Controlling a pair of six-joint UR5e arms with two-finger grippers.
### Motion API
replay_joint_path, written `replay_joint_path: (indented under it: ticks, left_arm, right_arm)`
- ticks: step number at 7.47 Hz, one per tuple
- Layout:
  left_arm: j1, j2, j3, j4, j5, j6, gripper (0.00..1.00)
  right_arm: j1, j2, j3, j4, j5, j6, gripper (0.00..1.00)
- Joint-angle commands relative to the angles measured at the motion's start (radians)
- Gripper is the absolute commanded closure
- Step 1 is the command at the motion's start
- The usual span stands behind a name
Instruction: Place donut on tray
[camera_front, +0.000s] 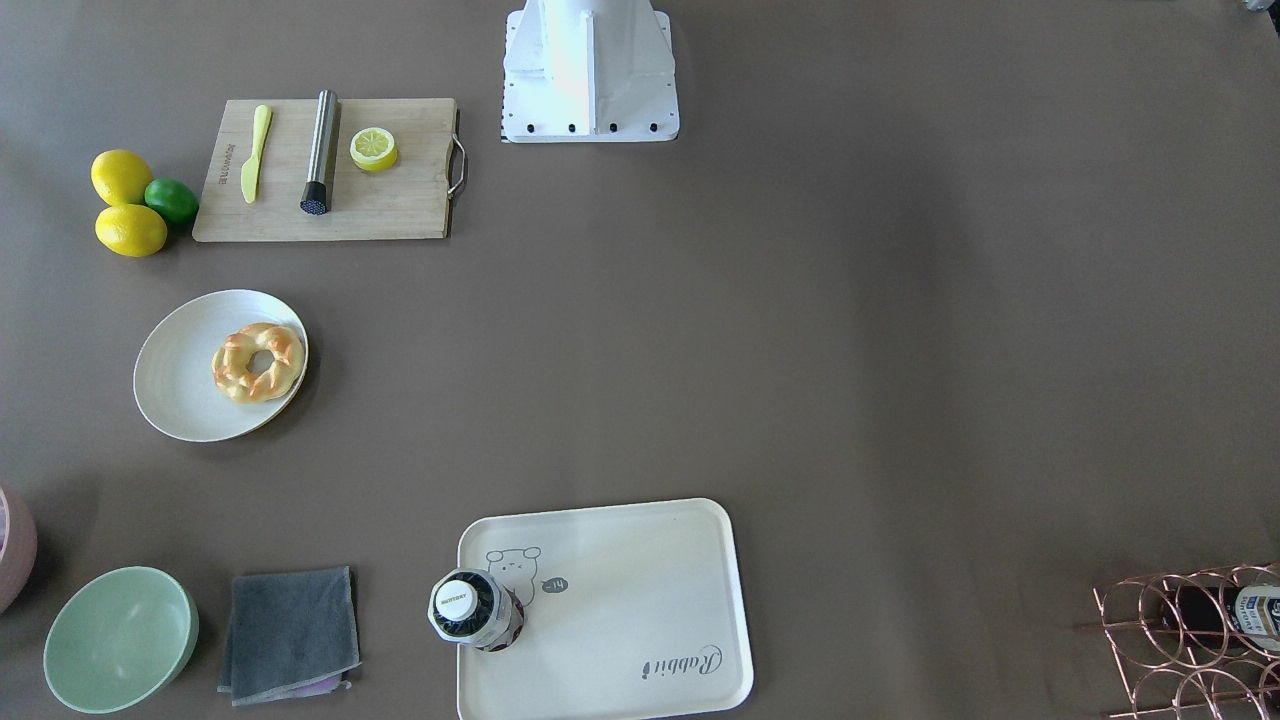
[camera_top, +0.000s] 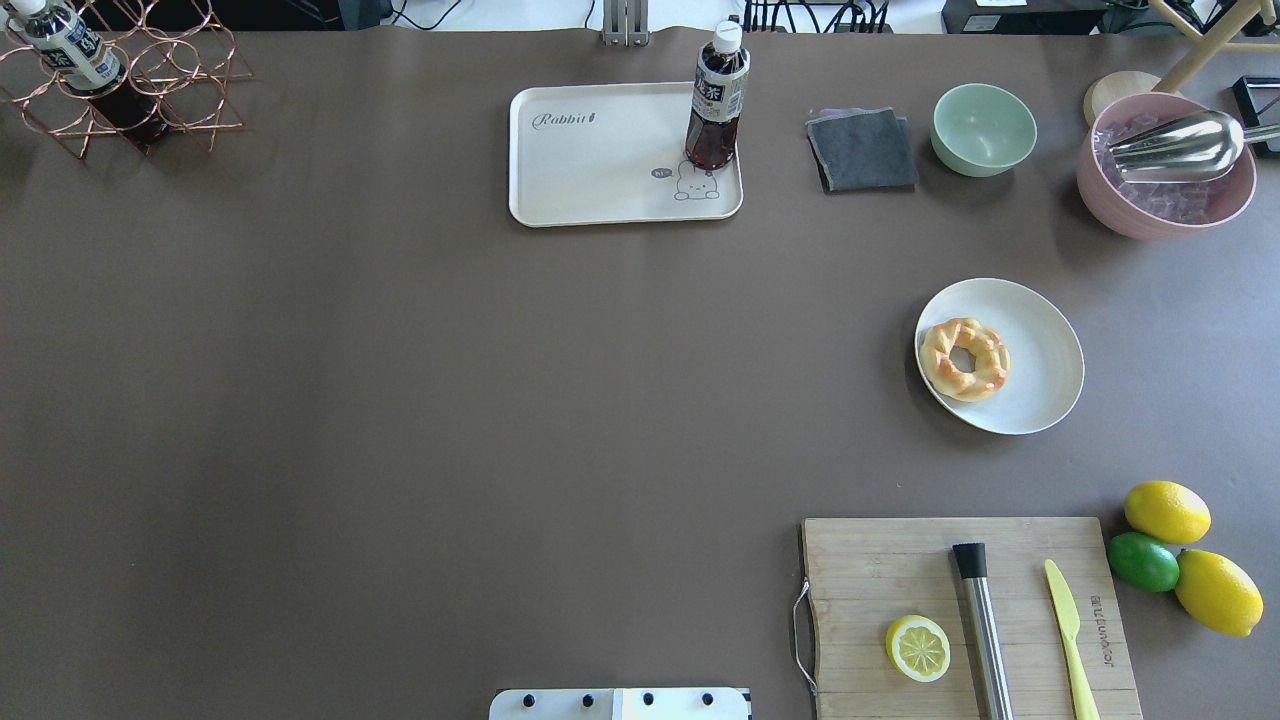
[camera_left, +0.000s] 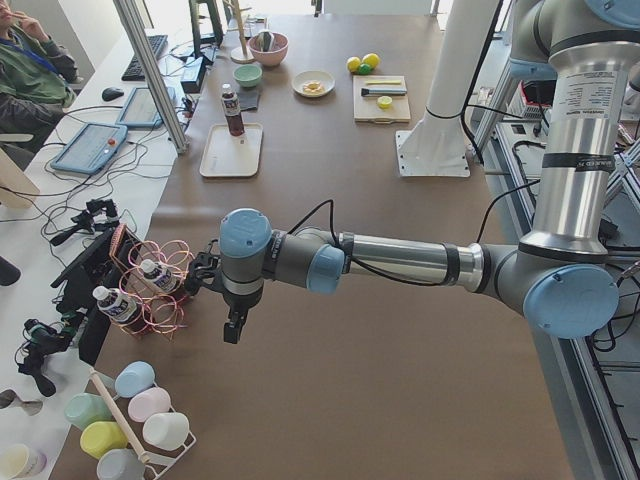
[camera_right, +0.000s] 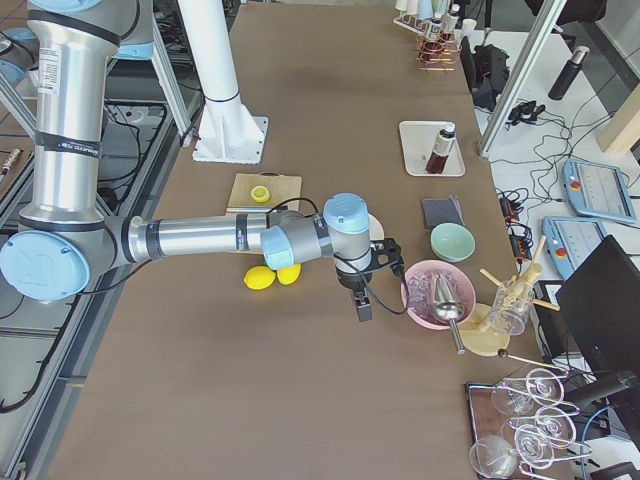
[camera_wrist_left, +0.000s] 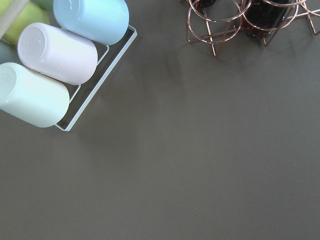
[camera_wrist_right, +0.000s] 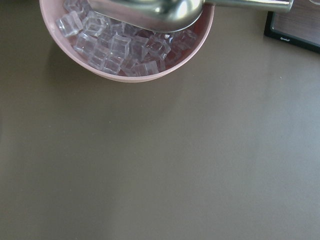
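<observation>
The golden twisted donut (camera_front: 258, 362) lies on a round off-white plate (camera_front: 170, 400); it also shows in the overhead view (camera_top: 964, 359). The cream tray (camera_front: 640, 620) with the bear drawing sits apart from it across the table (camera_top: 600, 150); a dark drink bottle (camera_top: 716, 100) stands on one corner. Neither gripper shows in the overhead or front views. My left gripper (camera_left: 232, 328) hangs over the table's left end, far from both. My right gripper (camera_right: 363, 307) hangs beside the pink bowl. I cannot tell whether either is open or shut.
A cutting board (camera_top: 960, 610) holds a lemon half (camera_top: 918, 648), a steel tool and a yellow knife. Two lemons and a lime (camera_top: 1143, 561) lie beside it. A green bowl (camera_top: 984, 128), grey cloth (camera_top: 862, 148), pink ice bowl (camera_wrist_right: 125, 45) and copper bottle rack (camera_top: 120, 80) stand along the far edge.
</observation>
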Motion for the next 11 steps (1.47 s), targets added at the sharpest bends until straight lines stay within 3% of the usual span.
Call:
replay_joint_path:
  ticks: [1,4,8,10,11]
  left_arm:
    - [0.015,-0.021,-0.009,-0.067,-0.02,-0.104,0.01]
    - [0.128,-0.059,-0.017,-0.236,-0.096,-0.407,0.0]
    - [0.202,-0.096,-0.039,-0.305,-0.11,-0.549,0.0]
    - [0.204,-0.096,-0.059,-0.304,-0.109,-0.578,0.0]
    - [0.204,-0.096,-0.067,-0.304,-0.109,-0.587,0.01]
  right_arm:
    - [-0.136,0.11,-0.019,0.002,-0.007,0.23,0.0]
    - [-0.336,0.22,-0.059,0.035,-0.069,0.536,0.0]
    - [-0.433,0.201,-0.311,0.553,-0.057,0.739,0.02]
    - [-0.436,0.123,-0.299,0.63,-0.012,0.75,0.09]
    - [-0.44,0.107,-0.296,0.69,-0.003,0.843,0.17]
